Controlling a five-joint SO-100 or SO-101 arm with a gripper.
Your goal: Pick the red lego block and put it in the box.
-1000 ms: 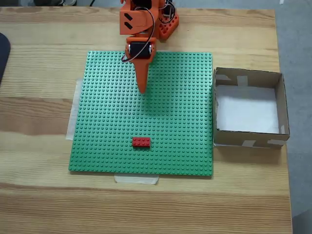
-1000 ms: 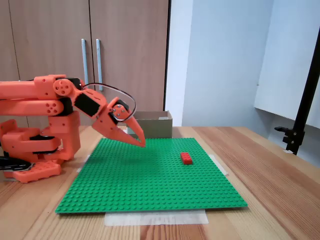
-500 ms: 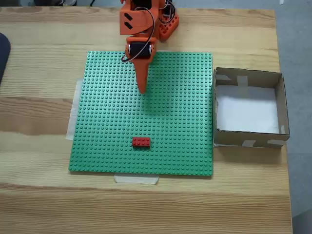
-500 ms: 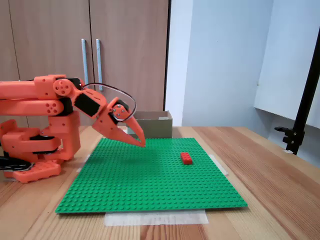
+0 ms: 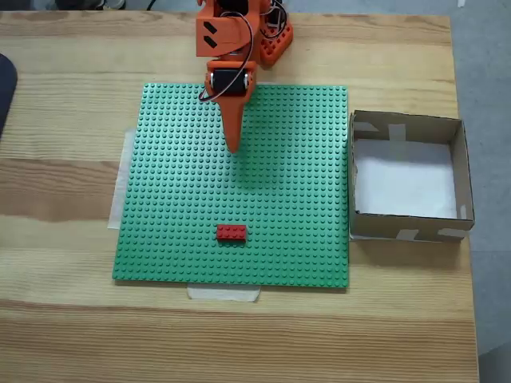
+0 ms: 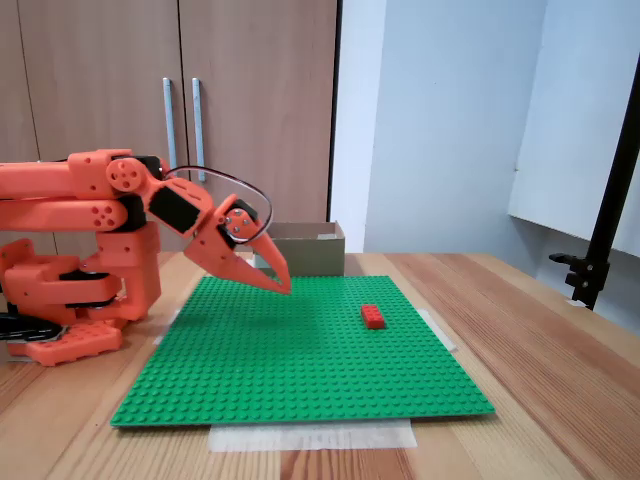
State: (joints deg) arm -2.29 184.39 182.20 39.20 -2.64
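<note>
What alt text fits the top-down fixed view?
An orange robot arm reaches over a green lego baseplate, its shut tool apart from the red lego block that sits near the plate's lower edge. An empty cardboard box sits right of the plate on a wooden table.

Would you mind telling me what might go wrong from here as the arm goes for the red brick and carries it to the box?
1. The red lego block sits on the studded green baseplate; if pressed on, it may resist lifting.
2. The gripper looks shut and hangs short of the block, so it must open before descending or it may just knock it.
3. The box has raised walls beside the baseplate; a low carry could clip one.
</note>
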